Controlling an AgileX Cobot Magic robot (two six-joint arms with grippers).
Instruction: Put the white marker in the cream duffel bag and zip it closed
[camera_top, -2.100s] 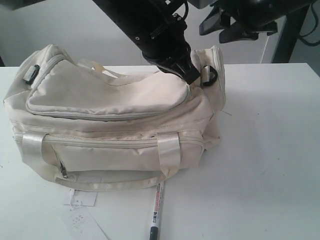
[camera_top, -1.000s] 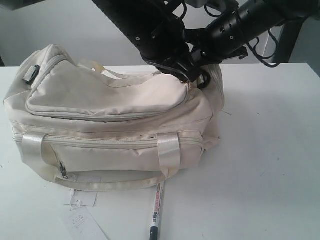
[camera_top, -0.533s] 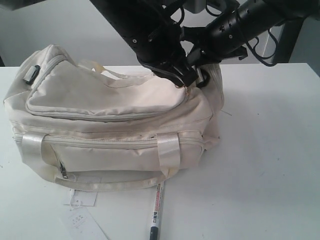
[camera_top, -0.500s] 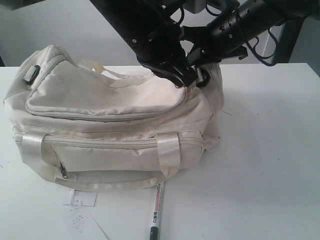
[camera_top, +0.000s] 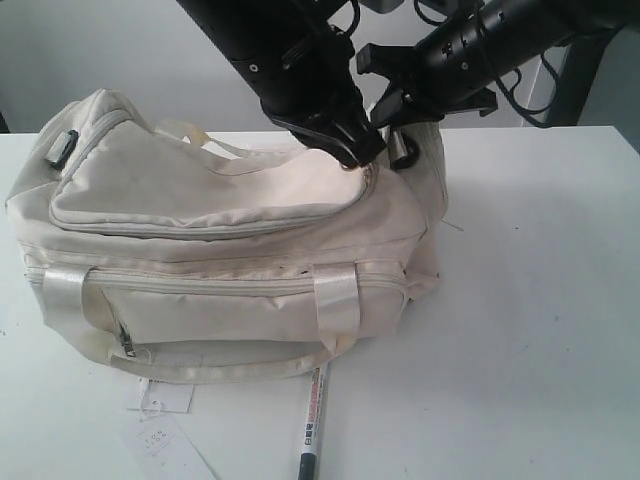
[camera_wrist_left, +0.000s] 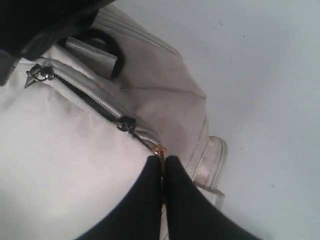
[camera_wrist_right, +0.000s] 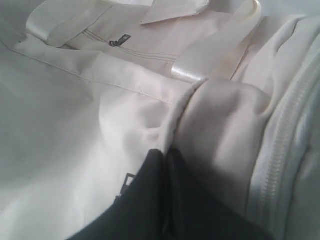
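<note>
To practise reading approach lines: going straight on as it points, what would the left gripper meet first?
Probably the cream duffel bag, its end fabric past the zipper; the left gripper pinches a gold pull there.

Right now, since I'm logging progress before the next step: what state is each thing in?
cream duffel bag: upright on table.
top zipper: parted slightly between two sliders.
white marker: lying on table, outside the bag.
left gripper: fingers shut on gold zipper pull.
right gripper: fingers shut on cream duffel bag's end fabric.
paper tag: flat on table.
</note>
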